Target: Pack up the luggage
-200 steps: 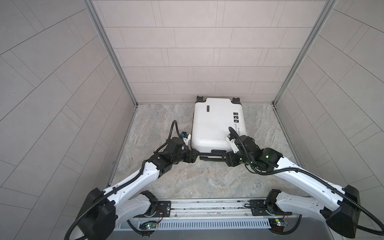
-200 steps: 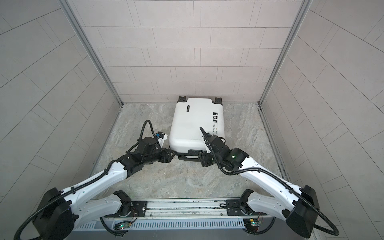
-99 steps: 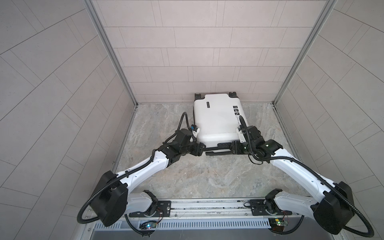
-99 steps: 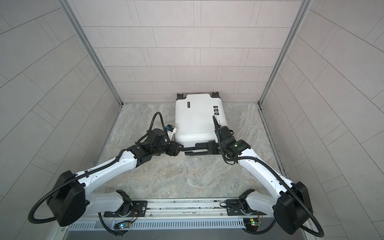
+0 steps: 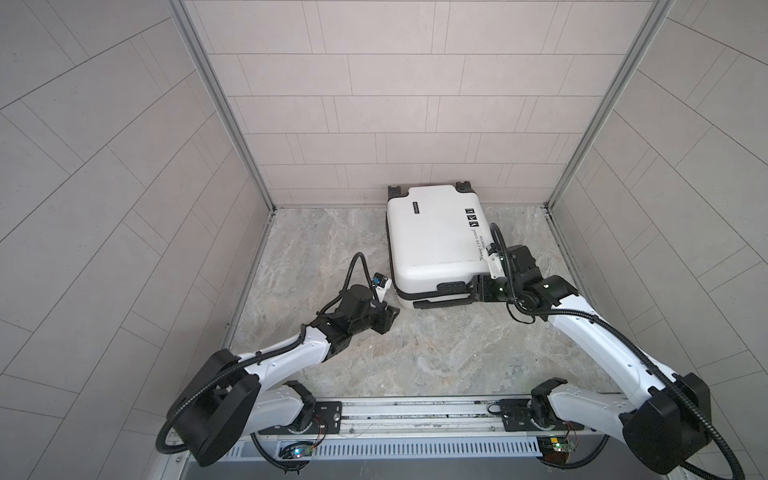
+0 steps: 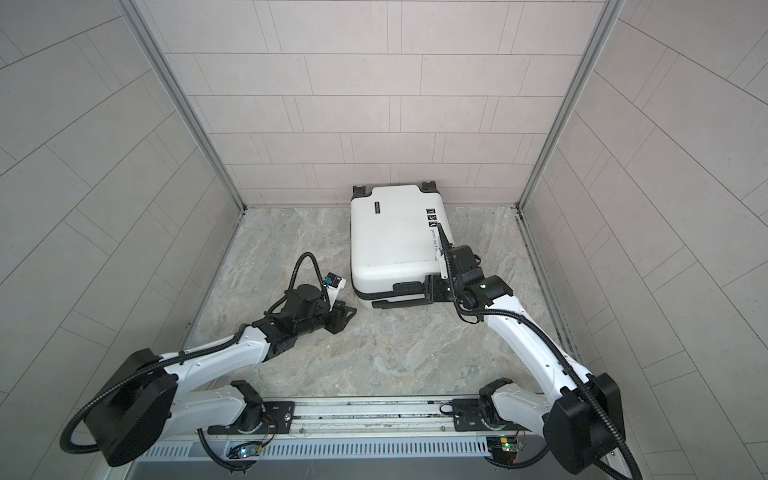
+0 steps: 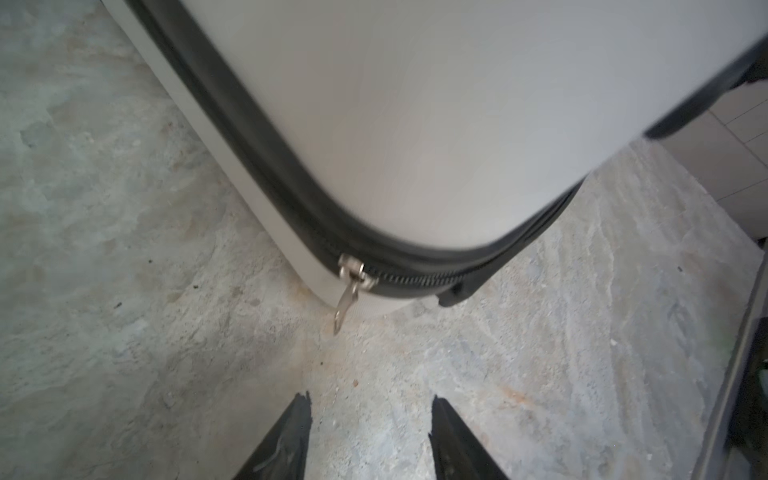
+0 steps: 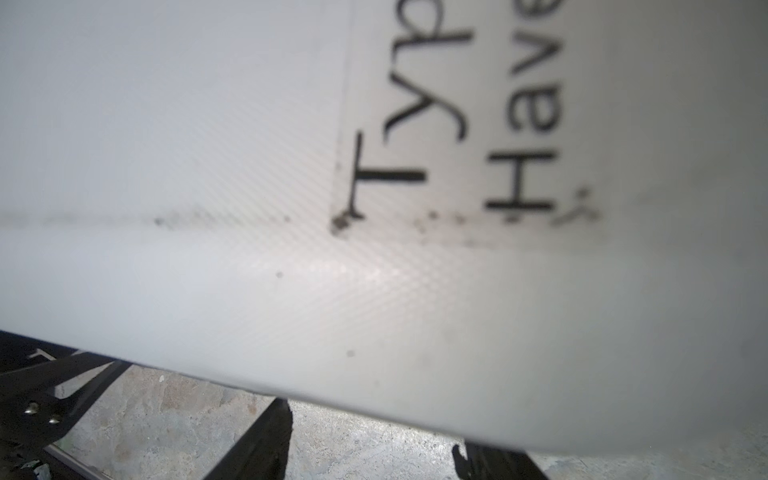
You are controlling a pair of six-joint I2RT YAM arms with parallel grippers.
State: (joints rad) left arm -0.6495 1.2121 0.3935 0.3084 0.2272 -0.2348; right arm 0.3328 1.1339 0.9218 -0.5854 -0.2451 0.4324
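Note:
The luggage (image 5: 434,237) (image 6: 392,239), a white hard-shell suitcase, lies flat and closed with its wheels at the back wall. Its black handle (image 5: 440,301) points toward me. My left gripper (image 5: 391,321) (image 6: 348,316) hangs open over bare floor, a short way off the luggage's near left corner. In the left wrist view the luggage (image 7: 415,124) shows a metal zipper pull (image 7: 351,286) at that corner, ahead of my left gripper (image 7: 370,405). My right gripper (image 5: 473,289) (image 6: 428,291) is open at the near right corner. The luggage (image 8: 249,166) partly covers my right gripper (image 8: 372,428).
Tiled walls close in the left, back and right sides. The marbled floor (image 5: 324,249) (image 6: 291,241) runs left of the luggage and in front of it. Both arm bases sit on a metal rail (image 5: 415,411) at the near edge.
The luggage has turned slightly against the back wall. My left gripper has drawn away from its near left corner. My right gripper stays at the near right corner.

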